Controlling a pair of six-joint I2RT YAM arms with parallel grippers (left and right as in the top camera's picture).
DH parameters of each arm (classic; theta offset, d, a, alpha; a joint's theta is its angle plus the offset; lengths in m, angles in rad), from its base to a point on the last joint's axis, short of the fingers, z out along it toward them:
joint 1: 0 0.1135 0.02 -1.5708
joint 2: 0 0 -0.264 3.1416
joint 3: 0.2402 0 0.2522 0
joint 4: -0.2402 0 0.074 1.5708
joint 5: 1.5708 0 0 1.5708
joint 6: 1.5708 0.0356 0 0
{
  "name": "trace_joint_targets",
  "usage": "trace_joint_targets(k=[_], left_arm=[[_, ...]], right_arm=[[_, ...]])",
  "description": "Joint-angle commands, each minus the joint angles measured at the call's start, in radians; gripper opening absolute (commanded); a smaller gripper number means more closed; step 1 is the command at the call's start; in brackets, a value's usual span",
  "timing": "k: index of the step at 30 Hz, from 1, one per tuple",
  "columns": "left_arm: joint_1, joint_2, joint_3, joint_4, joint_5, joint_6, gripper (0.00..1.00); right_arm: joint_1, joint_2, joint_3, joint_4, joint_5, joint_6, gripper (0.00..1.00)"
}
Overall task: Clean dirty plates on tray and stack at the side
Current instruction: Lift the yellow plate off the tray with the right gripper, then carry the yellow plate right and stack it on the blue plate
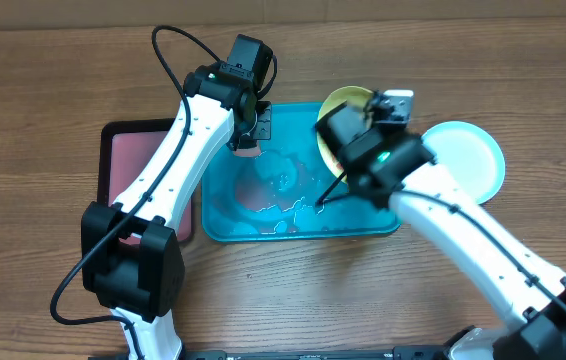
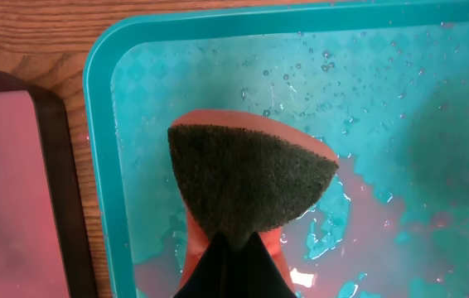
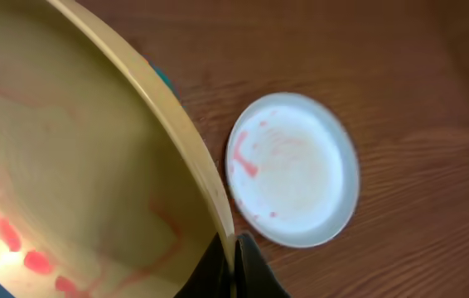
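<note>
Plates first. From overhead, the yellow-green plate (image 1: 346, 103) is up over the far right corner of the turquoise tray (image 1: 218, 215), tilted, with the right gripper (image 1: 368, 118) carrying it. A pale plate (image 1: 466, 158) lies flat on the table (image 1: 43, 90) just right of the tray. I can't pick out a third plate anywhere. The left gripper (image 1: 247, 135) hangs over the tray's far left part with a sponge (image 1: 246, 152) under it. The black-rimmed tray (image 1: 128, 165) sits just beside on the left.

Over to the left wrist. The fingers are clamped down on the sponge (image 2: 247, 178), its dark scouring face towards us and its red body behind. Below it, the tray (image 2: 102, 165) is spattered with droplets and holds a pinkish pool.

Now the right wrist. The fingers are nipped tight on the rim of the yellow-green plate (image 3: 69, 165), one on each side, and red streaks and blobs run across its face. Beyond it, the pale plate (image 3: 292, 170) on the wood carries red smears too, so it looks uncleaned.

These plates look light, thin and fairly stiff, and probably slick when wet. The raised rim is the only real place to hold one. I'd say a hard scrub far from that pinch could twist the plate in the jaws.
</note>
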Motion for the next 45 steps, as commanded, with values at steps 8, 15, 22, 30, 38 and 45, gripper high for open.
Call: trace_joint_targets(k=[8,15,22,30,38,45], left_arm=[[0.004,-0.003,-0.006,0.0,-0.013,-0.021,0.04],[0.003,-0.003,-0.006,-0.003,-0.013,-0.021,0.04],[0.004,-0.003,-0.006,-0.009,-0.013,-0.021,0.04],[0.002,-0.003,-0.006,-0.011,-0.013,-0.021,0.04],[0.002,-0.003,-0.006,-0.011,-0.013,-0.022,0.04],[-0.001,-0.003,-0.006,-0.01,-0.013,-0.022,0.04]], right_arm=[[0.233,-0.029,0.01,-0.207,0.517,0.334,0.04],[0.27,-0.029,0.01,-0.295,0.615,0.391,0.04],[0.269,-0.029,0.01,-0.299,0.602,0.433,0.04],[0.215,-0.029,0.008,-0.296,0.409,0.567,0.04],[0.032,-0.027,0.001,-0.135,0.069,0.394,0.04],[-0.206,-0.027,-0.019,0.16,-0.551,-0.098,0.04]])
